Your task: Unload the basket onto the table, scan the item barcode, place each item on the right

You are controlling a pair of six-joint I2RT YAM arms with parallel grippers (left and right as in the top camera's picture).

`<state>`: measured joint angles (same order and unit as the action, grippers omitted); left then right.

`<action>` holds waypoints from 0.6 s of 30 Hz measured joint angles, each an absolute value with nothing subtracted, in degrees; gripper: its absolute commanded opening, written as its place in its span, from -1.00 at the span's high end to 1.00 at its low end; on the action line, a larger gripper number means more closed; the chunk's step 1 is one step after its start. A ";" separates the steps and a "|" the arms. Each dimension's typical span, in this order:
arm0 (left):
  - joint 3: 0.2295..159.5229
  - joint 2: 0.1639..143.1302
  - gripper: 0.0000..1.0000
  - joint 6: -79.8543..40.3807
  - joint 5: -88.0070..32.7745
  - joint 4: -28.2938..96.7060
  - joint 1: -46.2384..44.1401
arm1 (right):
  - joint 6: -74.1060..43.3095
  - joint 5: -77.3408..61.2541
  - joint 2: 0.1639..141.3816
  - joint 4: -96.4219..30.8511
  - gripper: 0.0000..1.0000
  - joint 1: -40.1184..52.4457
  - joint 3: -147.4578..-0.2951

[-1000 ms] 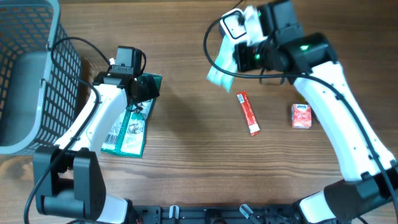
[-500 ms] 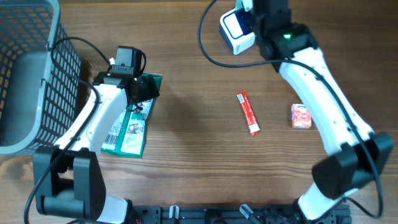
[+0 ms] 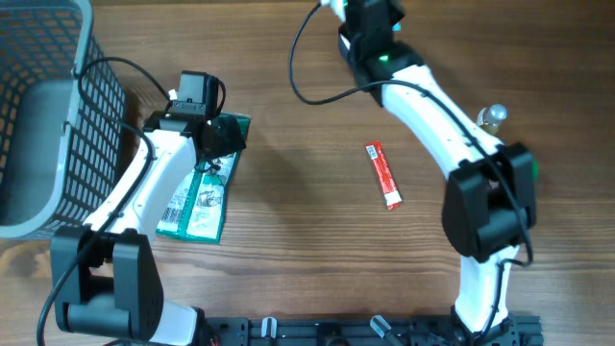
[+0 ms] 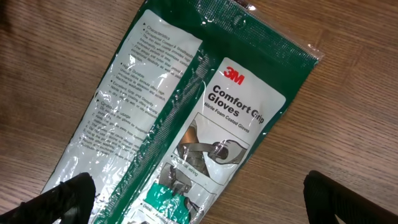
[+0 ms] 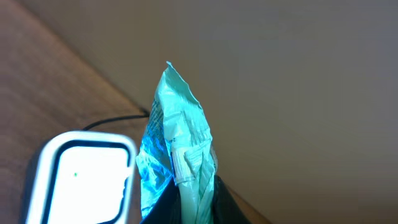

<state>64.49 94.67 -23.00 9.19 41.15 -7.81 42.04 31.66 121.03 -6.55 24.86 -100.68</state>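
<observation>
Wooden table (image 3: 288,240): right gripper (image 5: 186,202), clamped on a teal packet (image 5: 177,137), presents it just beside the scanner (image 5: 81,177) for reading. Left gripper (image 4: 202,199), jaws apart, hovers over the glove pack (image 4: 161,106).

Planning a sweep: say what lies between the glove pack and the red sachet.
Bare table separates the glove pack from the red sachet, seen in the overhead view.

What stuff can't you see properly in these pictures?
- Right wrist view: the mint packet in the shut right gripper is crumpled and blurry, so no barcode shows. The bottom edge cuts off the white scanner.
- Overhead: the top edge cuts off that gripper and packet.
- Left wrist view: the gloves pack runs off the bottom edge, and its small print is too tiny to read.
- Overhead: the left arm covers part of the gloves pack.
</observation>
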 measured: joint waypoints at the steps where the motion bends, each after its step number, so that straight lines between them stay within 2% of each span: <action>1: 64.49 94.65 -1.00 -23.00 9.19 41.12 -7.81 | 42.39 31.79 121.67 -6.55 0.92 25.17 -100.68; 10: 64.49 94.65 -1.00 -23.00 9.19 41.12 -7.81 | 42.85 32.42 124.77 -10.00 0.91 27.88 -100.71; 18: 64.49 94.65 -1.00 -23.03 9.19 41.12 -7.81 | 36.82 29.34 124.77 -16.56 0.92 28.47 -100.77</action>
<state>64.49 94.65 -23.03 9.19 41.12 -7.81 36.82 29.34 124.77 -16.56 28.47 -100.77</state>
